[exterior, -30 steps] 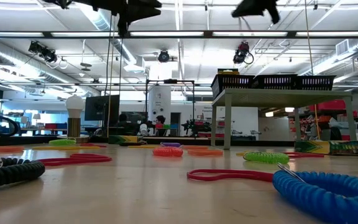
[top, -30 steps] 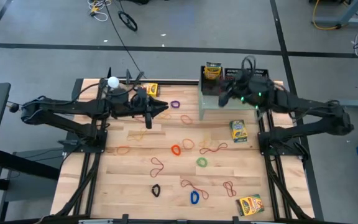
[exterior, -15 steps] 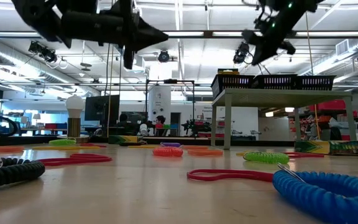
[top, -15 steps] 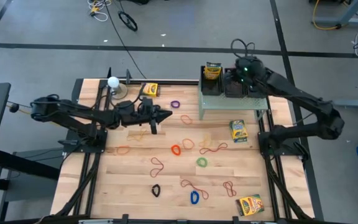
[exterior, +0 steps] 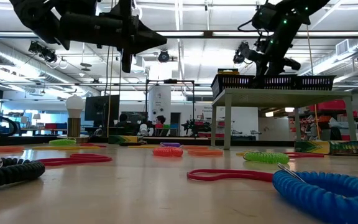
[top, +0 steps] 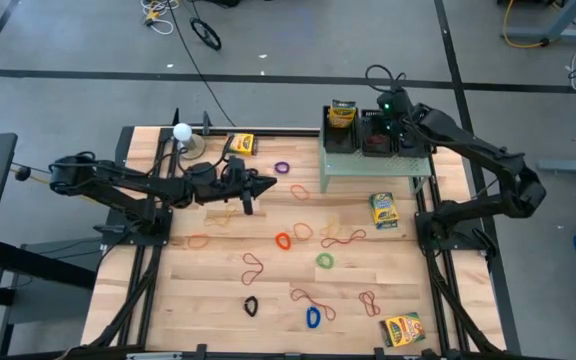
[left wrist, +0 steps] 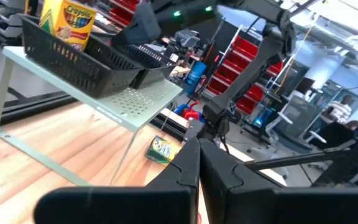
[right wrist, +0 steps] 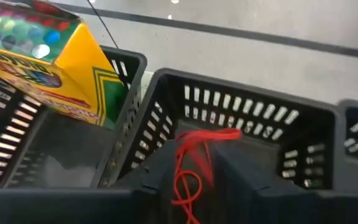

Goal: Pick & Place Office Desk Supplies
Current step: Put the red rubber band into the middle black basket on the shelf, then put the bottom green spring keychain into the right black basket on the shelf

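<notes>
My right gripper (top: 379, 138) tips down over the middle black mesh tray (right wrist: 260, 118) on the pale green shelf (top: 368, 168). Its fingers stand apart, and a red rubber band (right wrist: 191, 163) lies between them inside that tray. The neighbouring tray holds a crayon box (right wrist: 48, 56) standing tilted. My left gripper (top: 268, 183) is shut and has nothing in it. It points level toward the table's right edge, above the wood. More crayon boxes (top: 384, 210) and several rubber bands (top: 283, 241) lie on the table. My right gripper has the red rubber band (right wrist: 199, 144) in the gap between its parted fingers. The fingers slant down into the middle tray from the near side. Whether the band touches either finger, I cannot tell.
A white ball on a stand (top: 181, 131) is at the far left, with a crayon box (top: 241, 144) beside it. Another box (top: 401, 329) lies at the near right corner. A third mesh tray (top: 416, 128) sits at the shelf's right end.
My left gripper has come down and gone a little toward the table's right edge, then held still. My right gripper has swung from above the shelf's near left part toward the far edge, then tipped down over the middle tray.
</notes>
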